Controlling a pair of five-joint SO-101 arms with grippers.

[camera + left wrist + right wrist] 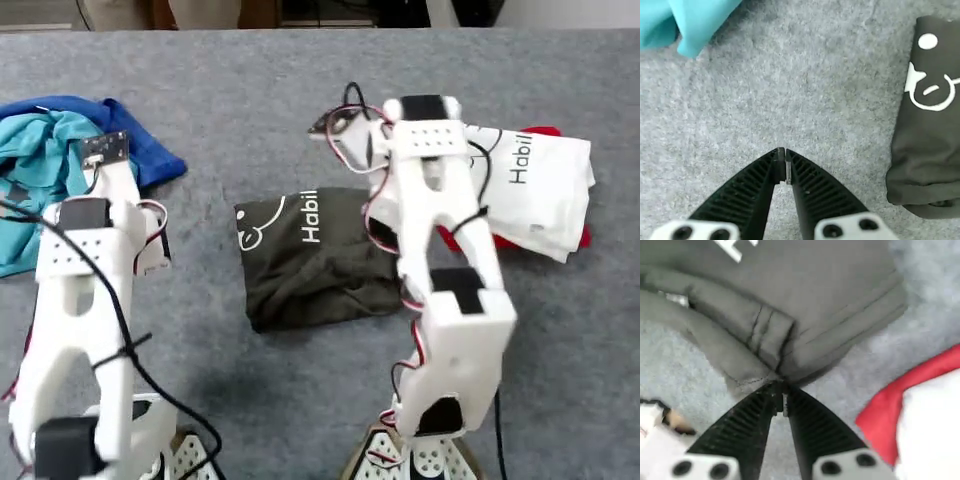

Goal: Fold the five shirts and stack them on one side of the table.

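The right gripper (783, 391) is pinching a corner of the folded dark shirt (312, 262), which is lying in the middle near the white shirt (530, 190). The left gripper (781, 159) is hanging clenched on nothing. Dragging by that single corner is risking the fold pulling open.
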